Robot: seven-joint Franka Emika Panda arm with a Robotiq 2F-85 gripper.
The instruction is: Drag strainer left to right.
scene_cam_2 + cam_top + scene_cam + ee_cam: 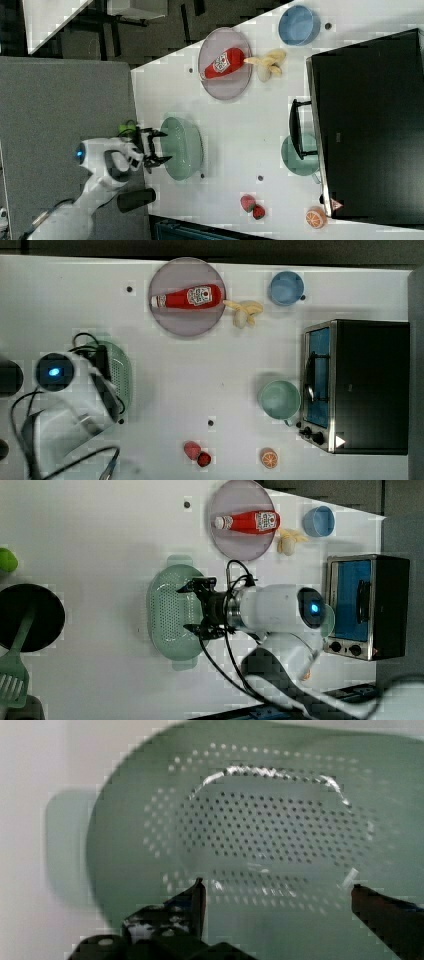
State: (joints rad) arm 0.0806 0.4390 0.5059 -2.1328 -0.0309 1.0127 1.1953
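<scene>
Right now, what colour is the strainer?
Pale mint green strainer, dotted with small holes; clearest in the left view.

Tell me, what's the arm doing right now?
Gripper open, over the strainer. Nothing gripped. Green cup and oven at the top view's right.

Ketchup bottle (pixel 187 297) on plate (pixel 170 322), perhaps a banana (pixel 244 310), blue cup (pixel 286 288), toaster oven (pixel 370 385).

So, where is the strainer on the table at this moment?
The strainer sits at the top view's left side of the table, partly under the open gripper, below and left of the plate with the ketchup bottle.
</scene>
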